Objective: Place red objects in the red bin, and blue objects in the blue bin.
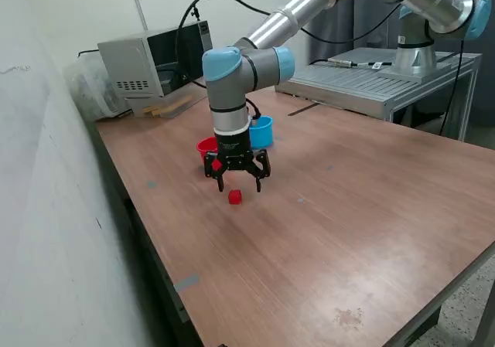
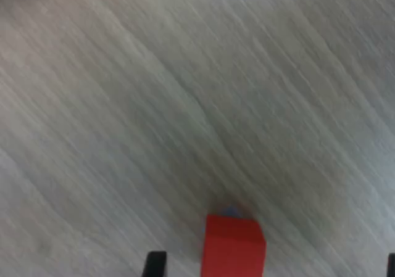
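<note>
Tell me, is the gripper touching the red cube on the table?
Apart. In the exterior view the open gripper hangs just above the red cube, with table showing between its fingertips and the cube.

Colours of the objects on the brown wood-grain surface (image 1: pixel 371 223).
Bright-red cube (image 1: pixel 235 198); bright-red cup (image 1: pixel 206 146); sky-blue cup (image 1: pixel 263 133); black claw (image 1: pixel 237 185) with a red mark, on a silver arm (image 1: pixel 286 18) with light-blue joint caps; faint dark stain near one edge.
</note>
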Motion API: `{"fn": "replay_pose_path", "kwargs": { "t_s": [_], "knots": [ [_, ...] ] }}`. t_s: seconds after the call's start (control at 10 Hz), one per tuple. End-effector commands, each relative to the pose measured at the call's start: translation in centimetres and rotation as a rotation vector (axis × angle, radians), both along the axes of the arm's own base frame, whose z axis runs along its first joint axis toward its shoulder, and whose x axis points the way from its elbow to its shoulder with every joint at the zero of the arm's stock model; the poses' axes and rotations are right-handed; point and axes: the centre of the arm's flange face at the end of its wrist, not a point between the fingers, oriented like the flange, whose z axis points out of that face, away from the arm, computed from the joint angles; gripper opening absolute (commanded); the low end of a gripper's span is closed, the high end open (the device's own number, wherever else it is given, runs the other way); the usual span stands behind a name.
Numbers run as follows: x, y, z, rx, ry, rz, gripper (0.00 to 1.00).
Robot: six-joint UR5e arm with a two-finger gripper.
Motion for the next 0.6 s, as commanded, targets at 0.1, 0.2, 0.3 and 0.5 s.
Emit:
{"fn": "replay_pose_path", "kwargs": {
  "t_s": [0.1, 0.2, 0.3, 0.5],
  "knots": [
    [0.15, 0.01, -0.72, -0.005, -0.009, -0.033, 1.0],
    [0.17, 0.26, -0.89, -0.009, -0.007, -0.082, 1.0],
    [0.26, 0.26, -1.2, -0.01, -0.009, -0.102, 1.0],
    [0.34, 0.3, -1.39, -0.007, -0.01, -0.128, 1.0]
  ]
}}
